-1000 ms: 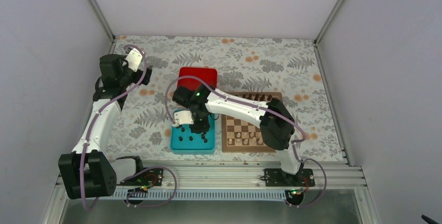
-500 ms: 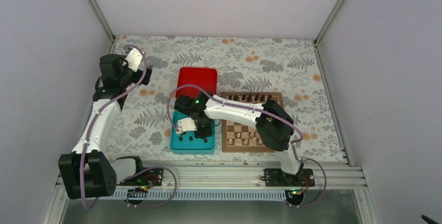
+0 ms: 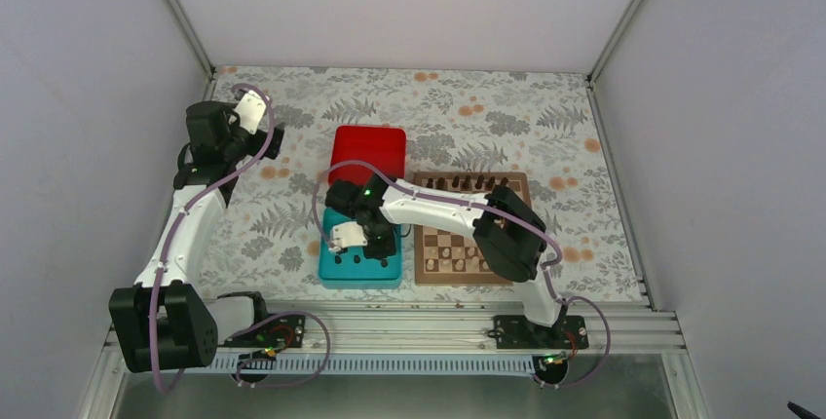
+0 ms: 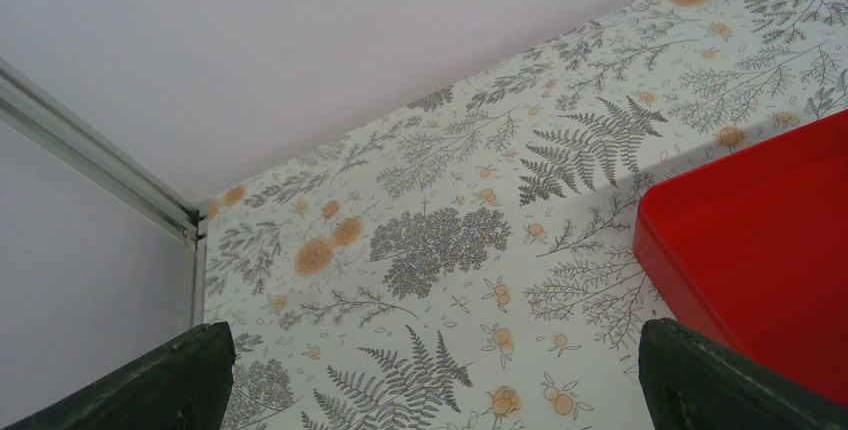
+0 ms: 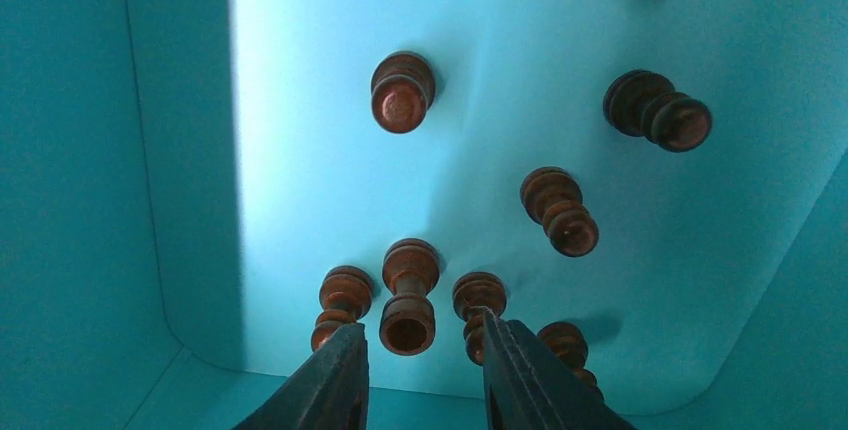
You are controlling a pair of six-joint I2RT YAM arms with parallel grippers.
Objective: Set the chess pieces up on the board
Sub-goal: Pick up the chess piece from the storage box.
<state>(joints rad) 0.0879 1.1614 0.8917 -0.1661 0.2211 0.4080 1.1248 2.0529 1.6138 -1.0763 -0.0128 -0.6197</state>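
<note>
Pale walls and metal frame posts enclose a worktop [image 3: 506, 112] covered in a fern-and-flower print. Near its centre sit a red box [image 3: 369, 151], a teal tray [image 3: 336, 278] just in front of it, and the board [image 3: 470, 234] just beside the tray on its right.

On the board, a row of dark chess pieces [image 3: 468, 182] lines the far edge, and pale pieces [image 3: 458, 258] stand near the front edge. More dark pieces are scattered on the tray floor. The right wrist view shows eight of them, one cut off by the upper edge.

The right arm [image 3: 438, 207] extends leftward over the board, with the right claw [image 5: 420, 375] lowered into the tray. Its jaws are partly open and straddle one dark piece [image 5: 408, 295], with a gap visible on either side. Two neighbouring pieces lie just outside the fingers [image 5: 335, 380].

The left arm [image 3: 185, 224] is raised over the far left of the worktop, well apart from tray and board. The left claw [image 4: 440, 380] is spread wide and holds nothing. It looks down on the printed cloth, with one corner of the red box at the right of its view.
</note>
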